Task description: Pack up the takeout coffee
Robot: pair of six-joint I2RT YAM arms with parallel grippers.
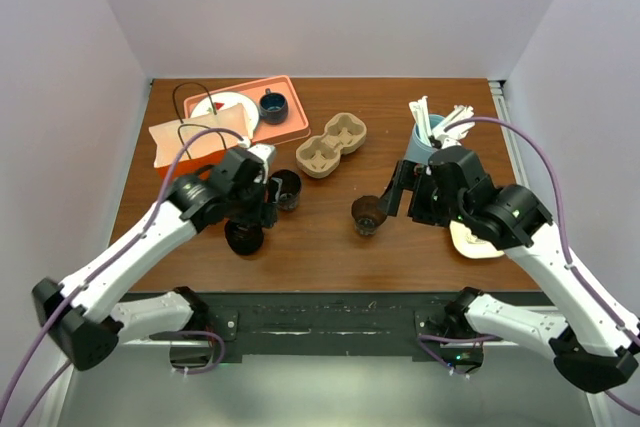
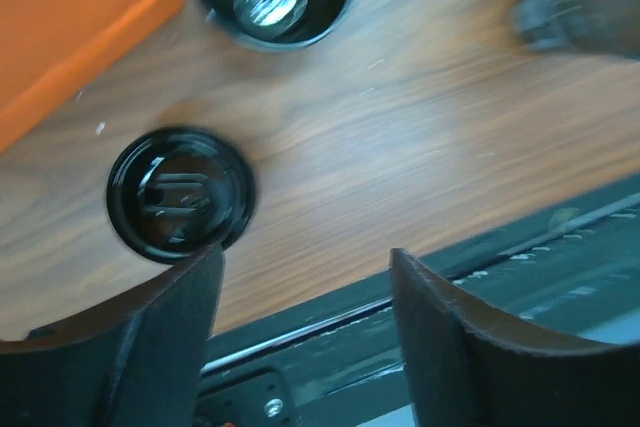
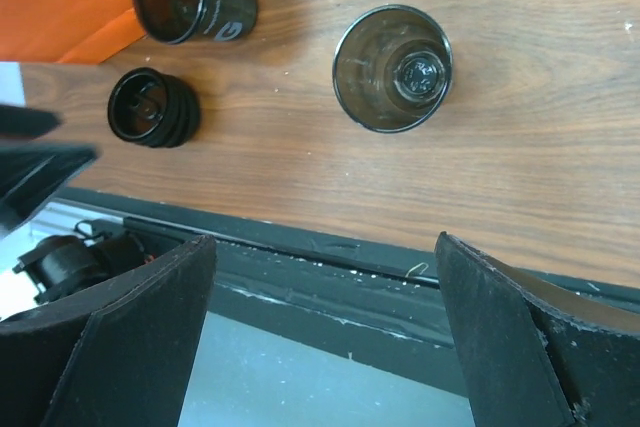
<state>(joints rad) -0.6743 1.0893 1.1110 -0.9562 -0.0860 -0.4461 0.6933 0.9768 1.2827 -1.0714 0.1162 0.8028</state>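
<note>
A stack of black lids is found on the worktop (image 1: 320,262), close to the near edge and left of centre. The stack is short, with no cup under it.

Left tool (image 2: 305,259): open, nothing held. It is placed above the lids and slightly toward the far edge. In the left wrist view the stack is seen just outside the gap, next to one fingertip and not between the two. A small sideways shift is judged necessary before the fingers can be brought down around the stack.

Right tool (image 3: 322,245): open wide, nothing held. It is positioned right of centre, well apart from the lids. The left arm is clearly the nearer one.

A lidless dark cup (image 1: 287,189) stands just beyond the lids, toward the far edge and near the left tool. Contact with it during the shift is noted as a risk. A brownish open cup (image 1: 368,214) stands near the centre, by the right tool.

A pulp cup carrier (image 1: 333,147) lies further toward the far edge, at centre. It is taken as the likely destination. An orange tray (image 1: 290,132) is noted at the far left corner.
</note>
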